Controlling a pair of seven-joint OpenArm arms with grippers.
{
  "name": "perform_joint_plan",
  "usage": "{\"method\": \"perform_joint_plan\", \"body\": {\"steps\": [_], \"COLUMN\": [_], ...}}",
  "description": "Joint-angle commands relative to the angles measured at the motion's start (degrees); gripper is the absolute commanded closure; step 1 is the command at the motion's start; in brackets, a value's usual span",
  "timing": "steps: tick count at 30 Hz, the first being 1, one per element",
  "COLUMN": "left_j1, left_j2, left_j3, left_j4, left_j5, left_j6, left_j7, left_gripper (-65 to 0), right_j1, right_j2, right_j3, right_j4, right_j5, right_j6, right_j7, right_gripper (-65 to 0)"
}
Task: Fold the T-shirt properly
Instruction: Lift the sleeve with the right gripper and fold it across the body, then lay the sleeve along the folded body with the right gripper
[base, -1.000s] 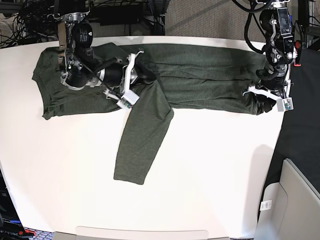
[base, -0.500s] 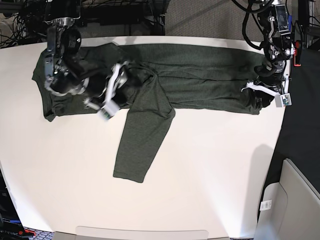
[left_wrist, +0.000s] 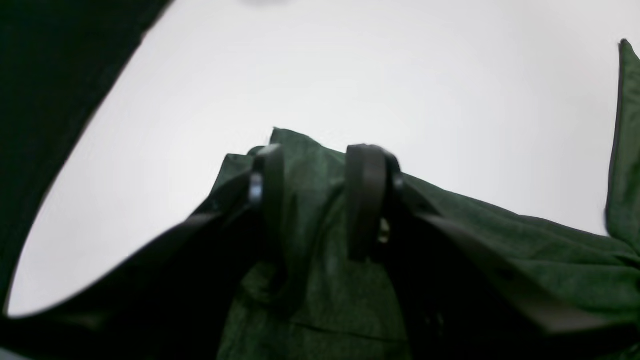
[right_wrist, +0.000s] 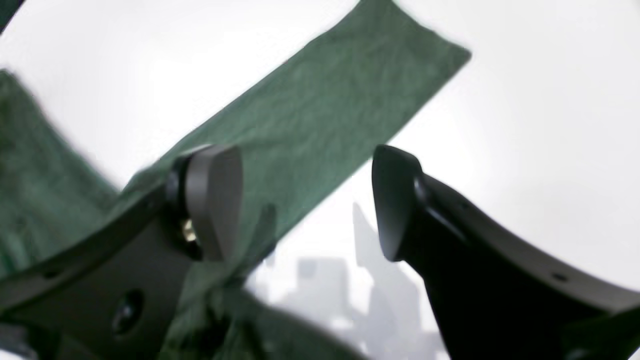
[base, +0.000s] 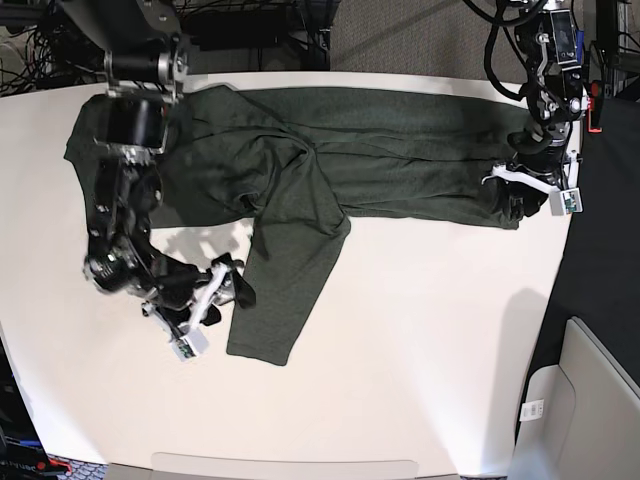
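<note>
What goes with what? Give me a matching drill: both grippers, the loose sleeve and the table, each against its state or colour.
1 left gripper
2 right gripper
3 sleeve
4 table

a white
b open, empty
c dark green, lying diagonally
d part open above T-shirt fabric

Pairs: 1-d, 2-b, 3-c, 4-a
</note>
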Motion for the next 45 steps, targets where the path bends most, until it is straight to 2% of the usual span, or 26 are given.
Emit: {"method": "perform_joint_plan", "body": {"steps": [1, 5, 9, 13, 19, 23, 27, 31, 34, 37, 42, 45], "left_j1": [-0.6, -0.6, -0.6, -0.6, -0.6, -0.6, -0.6, -0.7, -0.7, -0.7, -0.6, -0.6], "left_j2": [-0.6, -0.6, -0.6, -0.6, -0.6, -0.6, -0.6, -0.6, -0.6, -0.6, -0.6, -0.6], "left_j3": [-0.2, -0.4, -0.4, -0.3, -0.3, -0.3, -0.2, -0.2, -0.2, -0.2, -0.5, -0.6], "left_j4": [1.2, 1.2, 1.2, 1.2, 1.2, 1.2, 1.2, 1.2, 1.2, 1.2, 1.2, 1.2], "left_j5": [-0.2, -0.2, -0.2, -0.2, -0.2, -0.2, -0.2, -0.2, -0.2, -0.2, -0.2, -0.2], "left_j6": [-0.1, -0.1, -0.1, -0.1, -0.1, -0.1, -0.1, -0.1, -0.1, -0.1, -0.1, -0.1], "left_j7": [-1.5, -1.5, -1.5, -1.5, -1.5, -1.5, -1.5, -1.5, -1.5, -1.5, -1.5, -1.5], "left_gripper": [-20.3, -20.3, -20.3, -20.3, -20.3, -20.3, -20.3, -20.3, -20.3, -20.3, -20.3, -20.3], "right_j1": [2.5, 6.0, 8.2, 9.9, 10.9, 10.8, 10.8, 10.8, 10.6, 10.4, 10.3, 10.2], "right_j2": [-0.4, -3.5, -5.6, -6.3, -6.3, -6.3, -6.3, -7.5, -8.6, -9.4, -10.0, -10.1], "right_j3": [0.0, 0.2, 0.1, 0.1, 0.1, 0.1, 0.1, -0.1, -0.1, -0.1, -0.1, 0.0], "right_j4": [-1.4, -8.0, -12.9, -17.7, -25.8, -29.3, -34.0, -37.6, -38.5, -38.3, -38.2, -37.6], "right_j5": [-0.4, -7.0, -12.6, -14.9, -14.8, -14.8, -14.8, -14.8, -14.8, -14.8, -14.6, -14.1], "right_j6": [0.0, -3.4, -9.7, -13.3, -18.6, -20.2, -20.3, -20.1, -20.0, -20.0, -20.0, -19.9], "right_j7": [1.8, 7.0, 11.9, 16.5, 22.5, 25.1, 25.4, 24.4, 20.6, 16.8, 14.8, 14.8], "right_gripper": [-40.6, -40.6, -40.6, -40.6, -40.6, -40.6, -40.6, -40.5, -40.3, -34.2, -15.4, -6.6]}}
